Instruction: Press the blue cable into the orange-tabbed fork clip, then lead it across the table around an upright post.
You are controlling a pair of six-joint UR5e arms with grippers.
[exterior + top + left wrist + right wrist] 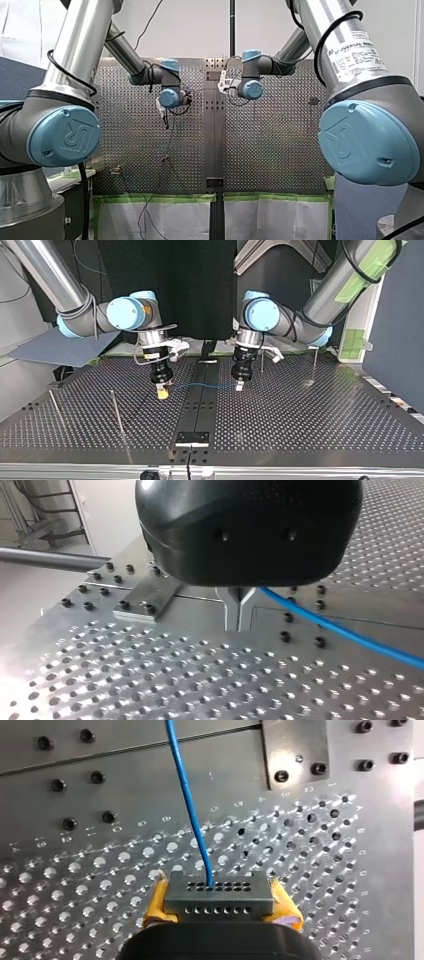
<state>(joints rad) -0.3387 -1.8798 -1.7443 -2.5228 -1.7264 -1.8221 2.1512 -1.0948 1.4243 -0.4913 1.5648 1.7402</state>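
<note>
Cable (200, 386) spans the middle of the table (300, 425), lifted clear of it, with one end at each gripper. Your left gripper (239, 385), at the top view's right, has its metal fingers (232, 611) pinched together on the cable, which leaves them sideways. Your right gripper (162, 391), at that view's left, is clenched on the other end, and yellow pads (155, 907) flank the spot where the cable vanishes. You likely hold at two points to keep the span straight for aiming into a slot. Clip not identifiable in any view — pressing judged not yet done. Post (116, 411) stands nearer the top camera, left of the right gripper — cable well apart from it.
</note>
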